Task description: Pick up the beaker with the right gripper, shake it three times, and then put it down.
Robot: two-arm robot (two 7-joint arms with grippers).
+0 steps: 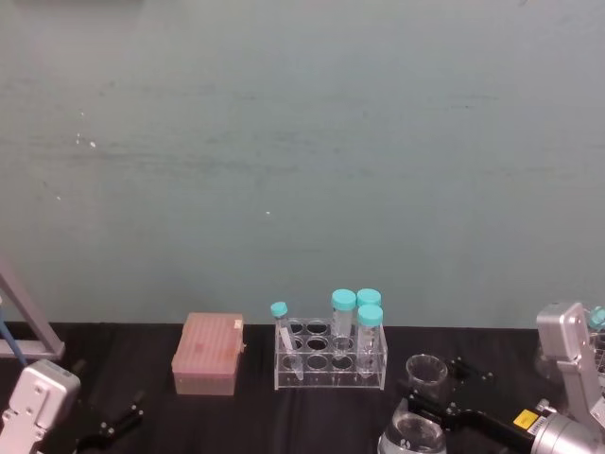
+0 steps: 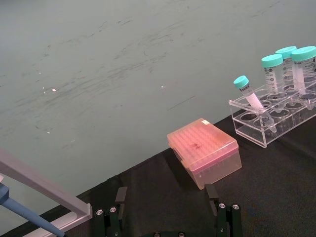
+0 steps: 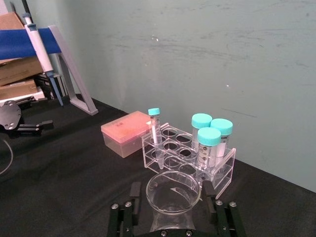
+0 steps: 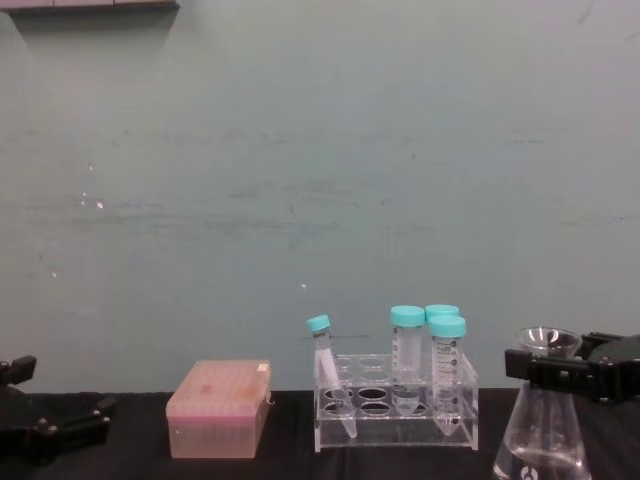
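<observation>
The right tool [image 3: 173,217] is straddling the beaker [image 3: 173,195] neck near the worktop's right edge, fingers spread; a loose pinch could be letting glass slip mid-shake.

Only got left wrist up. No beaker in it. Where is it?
Observer: Chest view has the beaker right of the tube rack, with the right pincer around its neck.
Operator: Clamped?
Observer: Not from what I see. In the right wrist view, the fingers stand off either side of the rim, with gaps showing.
Operator: Anything in it?
Observer: Looks empty, looking down the neck from that wrist.
</observation>
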